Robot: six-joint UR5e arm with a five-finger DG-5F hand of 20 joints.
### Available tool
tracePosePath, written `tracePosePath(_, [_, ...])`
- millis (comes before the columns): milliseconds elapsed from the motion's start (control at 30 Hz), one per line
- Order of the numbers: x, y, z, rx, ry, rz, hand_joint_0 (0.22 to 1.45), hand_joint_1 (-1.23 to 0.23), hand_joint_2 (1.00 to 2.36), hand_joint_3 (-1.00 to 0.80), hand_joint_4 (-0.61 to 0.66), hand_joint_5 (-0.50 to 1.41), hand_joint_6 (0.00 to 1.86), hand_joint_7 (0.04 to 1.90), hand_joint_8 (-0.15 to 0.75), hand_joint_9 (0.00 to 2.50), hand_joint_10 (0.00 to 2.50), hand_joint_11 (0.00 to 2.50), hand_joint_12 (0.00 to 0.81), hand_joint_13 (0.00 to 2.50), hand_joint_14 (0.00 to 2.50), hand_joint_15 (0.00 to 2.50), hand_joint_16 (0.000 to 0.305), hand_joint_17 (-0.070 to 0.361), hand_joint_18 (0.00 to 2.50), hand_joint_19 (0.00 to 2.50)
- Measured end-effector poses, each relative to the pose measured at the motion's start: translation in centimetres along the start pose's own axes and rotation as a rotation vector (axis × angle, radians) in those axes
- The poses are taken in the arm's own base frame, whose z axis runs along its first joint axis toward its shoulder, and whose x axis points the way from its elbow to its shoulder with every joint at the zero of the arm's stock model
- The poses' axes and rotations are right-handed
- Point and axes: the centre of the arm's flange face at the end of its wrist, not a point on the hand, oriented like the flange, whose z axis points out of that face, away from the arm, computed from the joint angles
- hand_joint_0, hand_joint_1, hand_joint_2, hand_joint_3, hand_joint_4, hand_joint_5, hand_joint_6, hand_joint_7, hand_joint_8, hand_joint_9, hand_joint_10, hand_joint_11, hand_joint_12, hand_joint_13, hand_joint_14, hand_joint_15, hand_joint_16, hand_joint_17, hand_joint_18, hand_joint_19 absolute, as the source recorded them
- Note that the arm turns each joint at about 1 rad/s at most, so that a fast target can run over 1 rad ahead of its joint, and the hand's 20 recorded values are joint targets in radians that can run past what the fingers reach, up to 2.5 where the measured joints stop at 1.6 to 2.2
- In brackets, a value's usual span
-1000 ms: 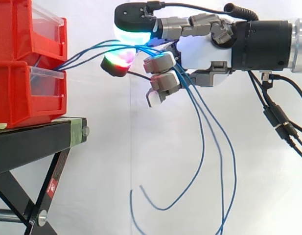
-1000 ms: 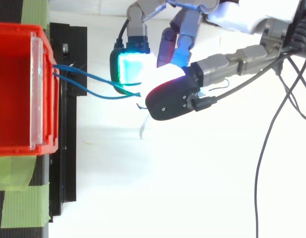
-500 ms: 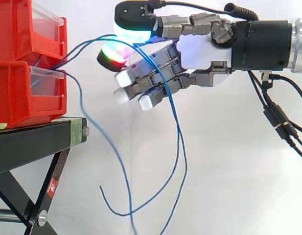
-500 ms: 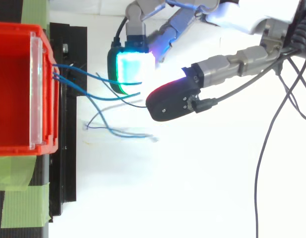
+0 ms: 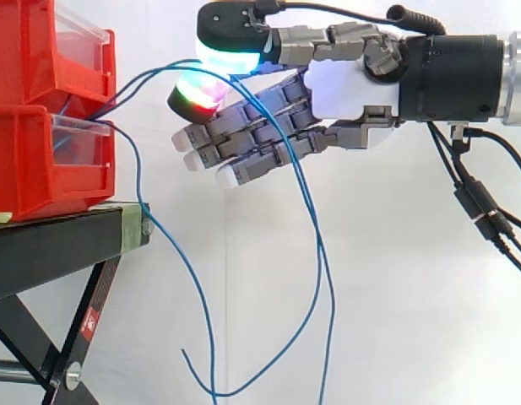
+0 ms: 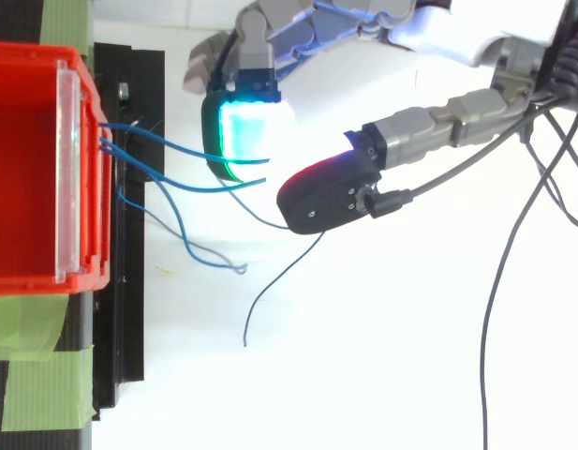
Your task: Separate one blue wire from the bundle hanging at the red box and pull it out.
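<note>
Blue wires [image 5: 318, 253], limp and light, are held between the hand's two lit fingertips; probably best pinched singly near the red box [image 5: 32, 169].

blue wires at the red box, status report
Hand pinching, other fingers straight. Two blue wires held between its lit fingertips, a third wire hanging loose from the red box. None pulled out, no obstruction seen.

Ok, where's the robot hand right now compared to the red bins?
In the side view the robot hand is in the air right of the red bins, apart from them, with blue wires spanning the gap.
</note>
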Motion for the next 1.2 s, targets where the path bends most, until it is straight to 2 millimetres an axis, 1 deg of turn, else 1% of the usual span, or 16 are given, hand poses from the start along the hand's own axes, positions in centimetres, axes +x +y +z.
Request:
tracePosePath(100, [0.03,-0.02,0.01,0.000,0.000,-0.001,0.58,-0.89,1.00,0.01,-0.11,-0.07,0.82,1.15,0.282,0.43,0.00,0.00,0.456,0.25,0.00,0.21,0.067,0.152,0.50,0.17])
tracePosePath(167, [0.03,-0.03,0.01,0.000,0.000,-0.001,0.58,-0.89,1.01,0.01,-0.10,-0.07,0.81,1.20,0.309,0.55,0.00,0.12,0.464,0.36,0.01,0.25,0.066,0.148,0.59,0.21])
tracePosePath(400, [0.03,-0.02,-0.02,0.003,0.000,-0.001,0.59,-0.88,1.01,0.01,-0.06,-0.08,0.83,1.24,0.343,0.79,0.01,0.41,0.465,0.50,0.01,0.33,0.064,0.143,0.72,0.29])
tracePosePath(433, [0.04,-0.02,-0.02,0.003,0.000,-0.001,0.60,-0.87,1.02,0.01,-0.06,-0.08,0.83,1.23,0.355,0.85,0.01,0.46,0.471,0.55,0.01,0.37,0.063,0.142,0.76,0.31])
tracePosePath(500, [0.06,0.01,-0.02,0.002,0.001,-0.001,0.60,-0.87,1.01,0.02,-0.06,-0.08,0.84,1.20,0.360,0.89,0.01,0.50,0.472,0.59,0.01,0.37,0.064,0.143,0.79,0.32])
tracePosePath(567, [0.11,0.03,-0.01,0.002,0.001,-0.001,0.60,-0.86,1.02,0.03,-0.06,-0.08,0.86,1.16,0.374,0.97,0.02,0.55,0.482,0.70,0.01,0.42,0.064,0.143,0.86,0.34])
tracePosePath(767, [0.27,0.06,0.00,0.002,0.004,0.003,0.60,-0.85,1.02,0.03,-0.05,-0.09,0.86,1.15,0.394,1.06,0.02,0.68,0.505,1.00,0.02,0.64,0.061,0.137,0.90,0.41])
tracePosePath(1000, [0.45,-0.12,-0.20,0.021,0.013,0.059,0.60,-0.84,1.02,0.03,-0.05,-0.09,0.87,1.13,0.399,1.08,0.02,0.71,0.521,1.13,0.02,0.75,0.059,0.133,0.90,0.41])
tracePosePath(1133, [0.57,-0.25,-0.39,0.039,0.020,0.104,0.60,-0.83,1.02,0.02,-0.05,-0.09,0.87,1.12,0.403,1.10,0.02,0.73,0.524,1.32,0.02,0.92,0.058,0.132,0.90,0.42])
tracePosePath(1200, [0.60,-0.32,-0.49,0.048,0.023,0.120,0.60,-0.83,1.02,0.03,-0.05,-0.09,0.87,1.10,0.405,1.11,0.02,0.74,0.520,1.35,0.02,0.96,0.059,0.132,0.91,0.43])
